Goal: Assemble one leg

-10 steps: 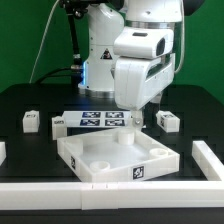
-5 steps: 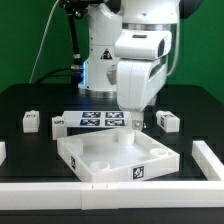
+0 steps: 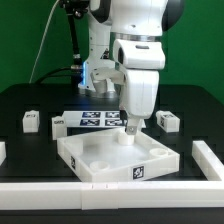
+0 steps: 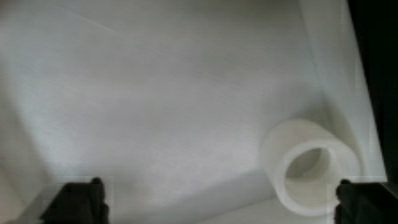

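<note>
**Leg (image 3: 167,121) loose on the counter (image 3: 30,100), gripper (image 4: 221,202) open and empty**

Your leg sits on the black counter at about 2 o'clock from the white tray (image 3: 105,174) in the exterior view. It is near the tray's far corner and apart from the gripper. A second leg (image 3: 57,123) and a third leg (image 3: 30,120) sit at about 10 o'clock from the tray. The marker board (image 3: 100,120) lies at 12 o'clock, just behind the tray. Your gripper hangs over the tray's far side. In the wrist view its fingertips (image 4: 80,200) stand wide apart above the tray floor with nothing between them. A round socket (image 4: 279,160) lies near one of them.
</note>
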`<state>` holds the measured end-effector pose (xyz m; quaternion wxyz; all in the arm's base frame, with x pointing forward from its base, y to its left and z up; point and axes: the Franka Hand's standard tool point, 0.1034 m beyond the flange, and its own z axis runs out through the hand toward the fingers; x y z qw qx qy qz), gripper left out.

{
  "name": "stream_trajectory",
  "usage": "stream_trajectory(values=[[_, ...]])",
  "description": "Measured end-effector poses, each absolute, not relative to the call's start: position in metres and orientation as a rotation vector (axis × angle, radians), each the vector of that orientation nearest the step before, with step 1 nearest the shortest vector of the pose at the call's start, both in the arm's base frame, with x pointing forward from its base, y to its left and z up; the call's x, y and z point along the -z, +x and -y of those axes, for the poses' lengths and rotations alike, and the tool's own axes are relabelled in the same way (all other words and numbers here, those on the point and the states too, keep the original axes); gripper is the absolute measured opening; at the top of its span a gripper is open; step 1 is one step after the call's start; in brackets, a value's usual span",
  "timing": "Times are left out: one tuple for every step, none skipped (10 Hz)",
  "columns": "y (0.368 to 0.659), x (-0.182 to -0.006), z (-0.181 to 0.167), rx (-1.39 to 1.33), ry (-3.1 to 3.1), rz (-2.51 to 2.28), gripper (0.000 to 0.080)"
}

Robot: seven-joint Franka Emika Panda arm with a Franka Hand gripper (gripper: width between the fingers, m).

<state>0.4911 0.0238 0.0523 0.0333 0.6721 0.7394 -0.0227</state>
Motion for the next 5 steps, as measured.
stream_trajectory(values=[[0.4910, -0.0521, -0.0237, 0.070, 2.068, -2.275, 0.0650], [0.4909, -0.0519, -0.0237, 0.071, 2.068, -2.275, 0.0650], [0.4908, -0.0518, -0.0237, 0.071, 2.068, -2.275, 0.0650], [0.4906, -0.0510, -0.0231, 0.072, 2.053, -2.290, 0.0650], [0.4869, -0.0464, -0.0159, 0.087, 1.965, -2.381, 0.0650]])
